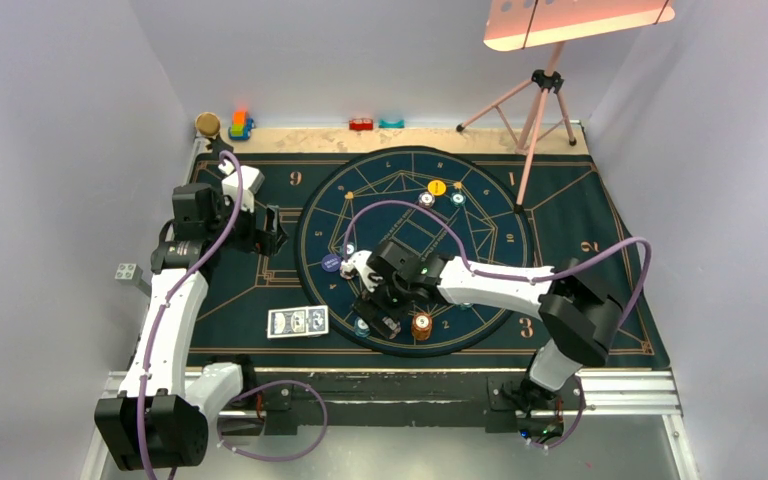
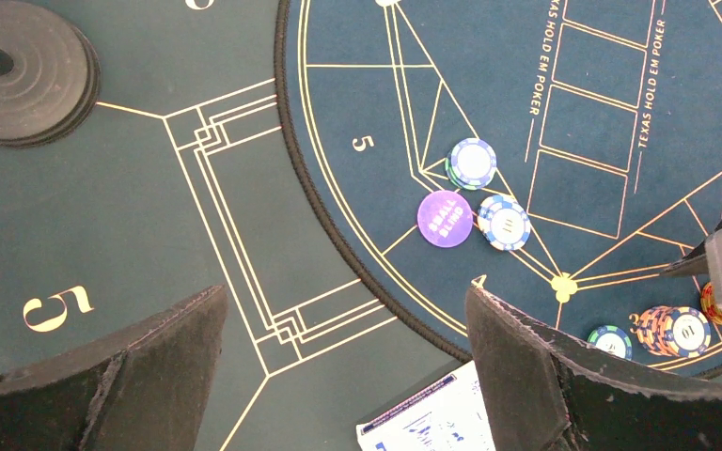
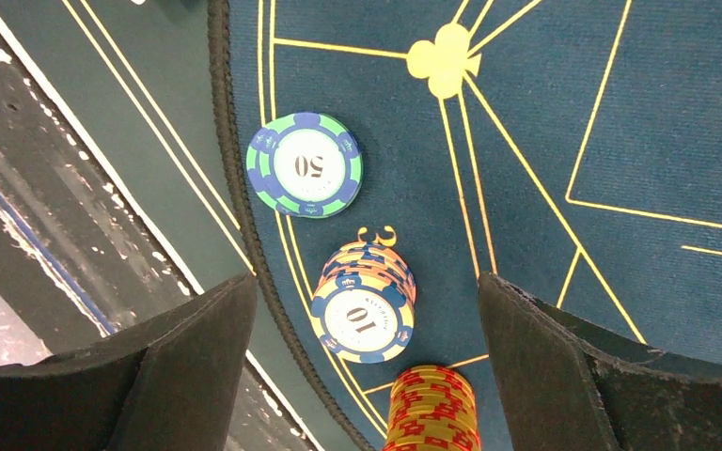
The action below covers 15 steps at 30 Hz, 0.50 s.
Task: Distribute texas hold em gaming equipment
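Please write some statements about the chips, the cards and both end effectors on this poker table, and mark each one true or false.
1. The right end effector is open and holds nothing. True.
2. The purple disc reads BIG BLIND. False: it reads SMALL BLIND.
3. The chip marked 50 lies flat, apart from the stack topped by a 10 chip. True.
4. The playing cards lie on the round mat. False: they lie outside its edge, on the rectangular mat.
5. The left end effector grips a chip. False: it is open and empty.
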{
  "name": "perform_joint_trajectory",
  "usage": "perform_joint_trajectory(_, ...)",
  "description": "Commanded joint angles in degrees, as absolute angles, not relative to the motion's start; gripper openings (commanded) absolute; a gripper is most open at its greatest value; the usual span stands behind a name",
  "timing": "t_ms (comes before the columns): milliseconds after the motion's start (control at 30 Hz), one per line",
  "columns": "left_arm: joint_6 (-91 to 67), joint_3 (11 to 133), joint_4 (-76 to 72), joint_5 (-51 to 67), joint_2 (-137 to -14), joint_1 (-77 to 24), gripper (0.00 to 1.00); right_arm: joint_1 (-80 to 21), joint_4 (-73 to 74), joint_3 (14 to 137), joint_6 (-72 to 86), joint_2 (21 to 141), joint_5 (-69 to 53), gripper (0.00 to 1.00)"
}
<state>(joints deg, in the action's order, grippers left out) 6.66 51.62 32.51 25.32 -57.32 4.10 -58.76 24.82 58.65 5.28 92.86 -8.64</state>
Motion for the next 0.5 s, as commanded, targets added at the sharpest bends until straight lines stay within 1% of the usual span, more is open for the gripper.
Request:
perform_joint_trajectory(0, 7.65, 51.35, 31.73, 25.84, -57.25, 4.56, 1.00, -59.32, 24.66, 58.28, 3.86, 93.74, -8.74, 0.88)
perform_joint_trajectory(467, 7.56, 51.36, 31.75, 25.91, -57.04, 4.53, 1.00, -59.41, 25.12, 58.55, 3.61, 97.13, -6.53, 0.67)
